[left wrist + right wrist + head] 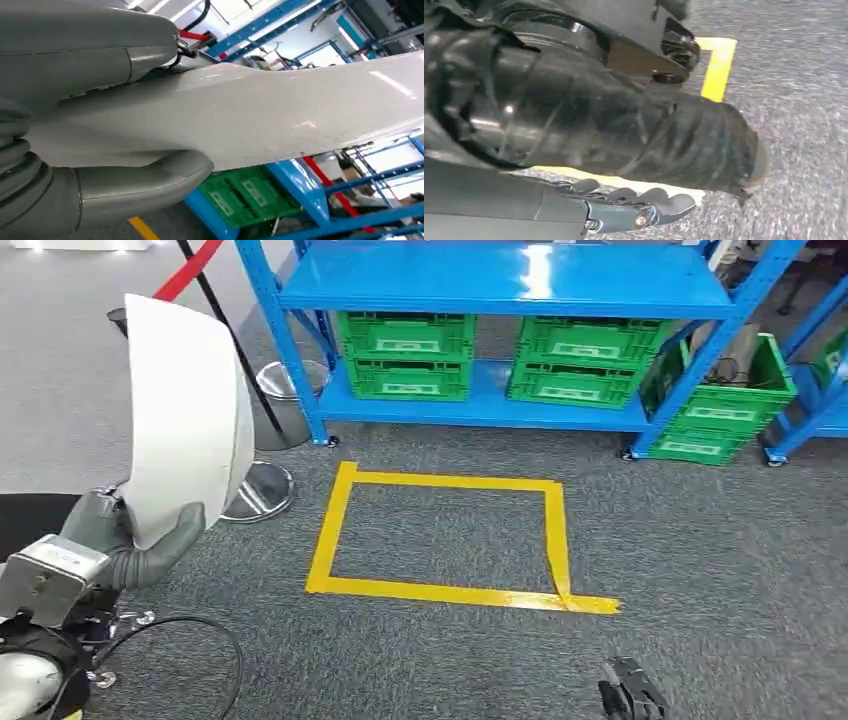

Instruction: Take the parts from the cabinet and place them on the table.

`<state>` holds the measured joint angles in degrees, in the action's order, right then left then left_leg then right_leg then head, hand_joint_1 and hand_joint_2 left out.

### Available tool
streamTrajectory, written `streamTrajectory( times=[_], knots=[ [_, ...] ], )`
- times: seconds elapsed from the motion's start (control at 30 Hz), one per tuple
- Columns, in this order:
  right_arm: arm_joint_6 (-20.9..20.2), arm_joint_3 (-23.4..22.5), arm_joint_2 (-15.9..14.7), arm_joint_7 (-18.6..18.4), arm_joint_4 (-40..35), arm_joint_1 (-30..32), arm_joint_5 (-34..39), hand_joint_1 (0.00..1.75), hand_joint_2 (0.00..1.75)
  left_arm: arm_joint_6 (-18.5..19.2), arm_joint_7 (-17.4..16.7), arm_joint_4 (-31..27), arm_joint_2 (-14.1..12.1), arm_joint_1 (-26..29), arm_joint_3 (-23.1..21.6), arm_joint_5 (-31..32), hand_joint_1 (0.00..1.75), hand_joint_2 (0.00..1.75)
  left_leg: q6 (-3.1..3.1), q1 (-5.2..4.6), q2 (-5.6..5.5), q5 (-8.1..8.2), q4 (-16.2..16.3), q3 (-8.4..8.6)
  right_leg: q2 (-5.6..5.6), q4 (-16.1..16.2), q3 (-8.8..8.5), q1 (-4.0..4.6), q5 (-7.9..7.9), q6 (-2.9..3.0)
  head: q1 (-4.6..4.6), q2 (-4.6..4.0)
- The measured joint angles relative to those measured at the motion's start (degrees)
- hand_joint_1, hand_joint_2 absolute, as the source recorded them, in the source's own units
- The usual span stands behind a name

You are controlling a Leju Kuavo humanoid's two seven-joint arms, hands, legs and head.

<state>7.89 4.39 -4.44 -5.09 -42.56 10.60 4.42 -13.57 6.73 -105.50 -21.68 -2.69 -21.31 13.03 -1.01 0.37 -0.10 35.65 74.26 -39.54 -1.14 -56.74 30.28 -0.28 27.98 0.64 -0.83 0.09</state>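
My left hand (130,540) grips a large white curved panel part (185,410) by its lower end and holds it upright at the left of the head view. In the left wrist view the thick grey thumb (125,185) presses against the underside of the white part (280,115), which stretches across the picture. My right hand (630,695) hangs low at the bottom right of the head view with dark fingers. In the right wrist view the right hand (624,205) holds nothing, its fingers stretched out over the carpet.
A blue shelf rack (500,285) stands ahead with green crates (405,355) on its lower shelf, and more green crates stand stacked at the right. A yellow tape rectangle (440,590) marks the grey carpet. Round metal stanchion bases (260,490) stand beside the held part.
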Motion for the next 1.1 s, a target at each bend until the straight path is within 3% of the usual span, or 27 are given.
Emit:
streamTrajectory(
  times=[0.03, 0.07, 0.1, 0.13, 0.17, 0.2, 0.23, 0.3, 0.33, 0.37, 0.4, 0.43, 0.5, 0.53, 0.57, 0.6, 0.67, 0.7, 0.77, 0.83, 0.87, 0.9, 0.93, 1.0, 1.03, 1.07, 1.1],
  knots=[
    [0.11, 0.00, 0.00, -0.09, -0.13, 0.15, 0.11, 0.00, 0.00, 0.04, 0.07, 0.11, 0.00, -0.01, -0.09, -0.22, 1.75, 1.75, 0.03, 0.02, -0.02, -3.13, 1.07, 1.32, -0.47, -0.80, 2.18, 0.01, -0.94, -0.16, 0.00, 0.00],
    [0.11, 0.00, 0.00, -0.09, -0.13, 0.18, 0.11, 0.00, 0.00, 0.06, 0.09, 0.13, 0.00, -0.02, -0.11, -0.26, 1.75, 1.75, 0.06, 0.01, -0.03, -3.58, 0.86, 1.64, -0.53, -0.91, 2.42, 0.01, -1.04, -0.19, 0.00, 0.00],
    [0.26, 0.00, 0.00, -0.17, -0.35, 0.32, 0.15, 0.00, 0.00, 0.22, 0.13, 0.15, 0.00, -0.10, -0.22, -0.31, 1.75, 1.75, 0.69, 0.00, -0.76, -7.10, -5.90, 6.89, -1.41, -1.90, 4.77, 0.05, -2.05, -0.53, -0.04, 0.00],
    [0.26, 0.00, 0.00, -0.15, -0.87, 0.30, 0.15, 0.00, 0.00, 0.20, 0.17, 0.15, -0.11, -0.42, -0.20, -0.33, 1.75, 1.75, 1.61, 0.02, -4.06, -3.27, -17.68, 14.06, -2.90, -2.26, 6.40, 0.02, -3.82, -1.54, -0.02, 0.00],
    [0.39, 0.02, -0.31, -0.20, -0.92, 0.84, 0.20, 0.00, 0.00, 0.22, 0.20, 0.24, -0.02, -0.68, -0.39, -0.35, 1.75, 1.75, 2.69, 0.28, -1.34, -5.84, -18.36, 12.34, -3.76, -1.62, 7.35, -0.27, -5.19, -2.59, -0.11, 0.00],
    [0.31, 0.17, -0.31, -0.26, -1.03, 0.52, 0.22, 0.00, 0.00, 0.33, 0.20, 0.33, 0.04, -0.66, -0.55, -0.39, 1.75, 1.75, 3.32, 0.13, 2.32, -9.58, -18.10, 7.49, 0.78, -17.97, 10.59, -0.68, 7.54, -4.24, 0.66, 0.00],
    [0.33, 0.17, -0.31, -0.26, -1.03, 0.52, 0.22, 0.00, 0.00, 0.33, 0.20, 0.37, 0.07, -0.65, -0.61, -0.39, 1.75, 1.75, 3.13, 0.17, 2.98, -10.28, -17.84, 6.34, 0.82, -19.45, 10.03, -0.83, 5.20, -4.55, 0.66, 0.00],
    [0.35, 0.18, -0.33, -0.28, -1.09, 0.60, 0.22, 0.00, 0.00, 0.33, 0.20, 0.44, 0.07, -0.65, -0.66, -0.39, 1.75, 1.75, 2.69, 0.26, 4.41, -11.44, -17.10, 4.00, 1.46, -16.20, 5.69, -1.08, -0.45, -4.97, 0.66, 0.00],
    [0.35, 0.17, -0.33, -0.28, -1.16, 0.54, 0.22, 0.00, 0.00, 0.33, 0.20, 0.44, 0.07, -0.66, -0.66, -0.39, 1.75, 1.75, 2.38, 0.32, 5.03, -11.96, -16.69, 3.12, 2.58, -11.56, 1.84, -1.19, -0.63, -5.14, 0.63, 0.00],
    [0.35, 0.20, -0.33, -0.26, -1.33, 0.40, 0.22, 0.00, 0.00, 0.33, 0.24, 0.44, 0.07, -0.75, -0.66, -0.46, 1.75, 1.75, 1.92, 0.05, 5.48, -12.34, -16.16, 2.71, 4.59, -5.36, -2.88, -1.10, 2.36, -5.18, 0.66, 0.00],
    [0.46, 0.20, -0.46, -0.28, -1.68, 0.37, 0.24, 0.00, 0.00, 0.35, 0.44, 0.44, 0.02, -0.83, -0.63, -0.74, 1.75, 1.75, 1.59, 0.08, 6.14, -12.69, -15.61, 2.34, 4.92, 0.49, -6.54, -0.58, 4.54, -4.68, 0.58, 0.00],
    [0.52, 0.24, -0.46, -0.28, -1.73, 0.23, 0.26, 0.00, 0.00, 0.44, 0.65, 0.44, -0.02, -0.88, -0.63, -1.05, 1.75, 1.75, 1.33, 0.00, 6.79, -13.33, -15.69, 2.25, 4.49, 1.00, -5.50, -0.63, 5.28, -3.65, 0.44, 0.00],
    [0.79, 0.22, -0.46, -0.44, -1.77, 0.85, 0.48, 0.00, 0.00, 0.90, 0.94, 0.46, 0.02, -1.01, -0.85, -1.55, 1.75, 1.75, 0.83, 0.28, 7.92, -14.51, -16.11, 2.15, 3.39, 0.46, -4.36, -0.35, 4.36, -2.60, 0.52, 0.00],
    [0.92, 0.22, -0.46, -0.63, -1.77, 1.29, 0.55, 0.00, 0.00, 1.03, 1.03, 0.57, 0.00, -0.93, -0.96, -1.77, 1.75, 1.75, 0.41, 0.53, 7.52, -14.26, -16.02, 1.73, 3.07, 0.59, -3.66, -0.55, 3.60, -1.93, 0.50, 0.00],
    [1.01, 0.22, -0.46, -0.66, -1.84, 1.63, 0.57, 0.00, 0.00, 1.09, 1.18, 0.61, -0.02, -0.85, -1.05, -1.99, 1.75, 1.75, -0.06, 0.82, 4.63, -11.10, -14.97, 1.61, 2.75, 0.44, -2.90, -0.53, 2.86, -1.62, 0.44, 0.00],
    [1.09, 0.22, -0.50, -0.76, -1.99, 1.74, 0.59, 0.00, 0.00, 1.11, 1.33, 0.63, -0.09, -0.67, -1.12, -2.34, 1.75, 1.75, -0.10, 0.82, 2.40, -6.65, -11.98, 1.08, 2.35, 0.43, -2.07, -0.53, 2.06, -0.97, 0.46, 0.00],
    [1.25, 0.20, -0.52, -0.79, -2.32, 1.51, 0.70, 0.00, 0.00, 1.20, 1.70, 0.70, -0.13, -0.65, -1.14, -2.93, 1.75, 1.75, -0.06, 0.64, 0.87, -0.18, -3.60, 0.05, 1.04, 0.29, -0.70, -0.26, 0.40, -0.59, 0.15, 0.00],
    [1.31, 0.24, -0.52, -0.85, -2.47, 1.48, 0.79, 0.00, 0.00, 1.33, 1.94, 0.72, -0.13, -0.64, -1.23, -3.27, 1.75, 1.75, 0.11, 0.53, 0.70, 0.33, -0.15, -0.06, 0.25, 0.13, 0.47, -0.03, -0.29, -0.45, 0.18, 0.00],
    [1.49, 0.28, -0.52, -1.03, -2.58, 1.77, 1.16, 0.00, 0.00, 1.66, 2.41, 0.74, -0.13, -0.62, -1.31, -3.89, 1.75, 1.75, 0.73, 0.28, 0.51, -3.51, 0.29, 1.88, -1.07, -0.23, 2.56, 0.33, -1.56, -0.39, 0.17, 0.00],
    [1.73, 0.33, -0.52, -1.20, -2.80, 2.07, 1.57, 0.00, 0.00, 2.23, 3.08, 0.74, -0.13, -0.65, -1.31, -4.61, 1.75, 1.75, 1.94, -0.12, -0.89, -7.17, -7.72, 7.44, -2.52, -0.75, 4.09, 0.53, -2.50, -0.54, 0.15, 0.00],
    [1.81, 0.37, -0.52, -1.25, -3.08, 2.13, 1.66, 0.00, 0.00, 2.25, 3.30, 0.74, -0.15, -0.69, -1.31, -4.76, 1.75, 1.75, 2.76, -0.26, -3.24, -6.53, -12.52, 10.32, -3.12, -0.96, 4.62, 0.33, -2.88, -0.64, 0.19, 0.00],
    [1.83, 0.52, -0.50, -1.29, -3.28, 1.97, 1.77, 0.00, 0.00, 2.30, 3.41, 0.74, -0.17, -0.62, -1.31, -4.92, 1.75, 1.75, 3.04, 0.06, -4.46, -5.29, -16.03, 12.44, -3.84, -1.31, 5.17, 0.74, -3.32, -0.99, 0.34, 0.00],
    [1.90, 0.55, -0.55, -1.33, -3.41, 2.02, 1.79, 0.00, 0.00, 2.38, 3.52, 0.74, -0.24, -0.77, -1.31, -5.05, 1.75, 1.75, 2.56, -0.24, -4.00, -4.82, -16.86, 12.74, -4.50, -1.28, 5.55, 0.39, -3.87, -1.42, 0.06, 0.00],
    [2.18, 0.61, -0.65, -1.35, -3.54, 2.40, 2.10, 0.00, 0.00, 2.56, 3.91, 0.74, -0.22, -1.14, -1.38, -5.44, 1.75, 1.75, 2.69, -0.51, -2.81, -4.74, -17.49, 12.47, -5.83, -1.17, 6.44, 0.12, -5.03, -2.22, -0.07, 0.00],
    [2.29, 0.63, -1.00, -1.38, -3.54, 2.69, 2.23, 0.00, 0.00, 2.64, 4.06, 0.74, -0.11, -1.13, -1.38, -5.88, 1.75, 1.75, 2.94, 0.15, -1.94, -5.49, -18.19, 12.15, -6.24, -1.12, 6.84, 0.37, -5.31, -2.54, 0.02, 0.00],
    [2.36, 0.79, -1.05, -1.35, -3.54, 3.06, 2.40, 0.00, 0.00, 3.02, 4.31, 0.74, -0.11, -1.29, -1.40, -6.25, 1.75, 1.75, 3.19, 0.19, -1.13, -5.95, -18.38, 12.04, -3.47, -2.07, 7.87, 0.43, -3.92, -2.66, -0.11, 0.00],
    [2.45, 1.01, -1.05, -1.09, -3.69, 3.18, 2.62, 0.00, 0.00, 3.32, 4.81, 0.72, -0.11, -1.17, -1.40, -7.00, 1.75, 1.75, 3.72, 0.15, -0.48, -6.37, -18.39, 11.62, -1.04, -4.99, 8.95, 0.28, -1.26, -3.09, 0.66, 0.00]
  ],
)
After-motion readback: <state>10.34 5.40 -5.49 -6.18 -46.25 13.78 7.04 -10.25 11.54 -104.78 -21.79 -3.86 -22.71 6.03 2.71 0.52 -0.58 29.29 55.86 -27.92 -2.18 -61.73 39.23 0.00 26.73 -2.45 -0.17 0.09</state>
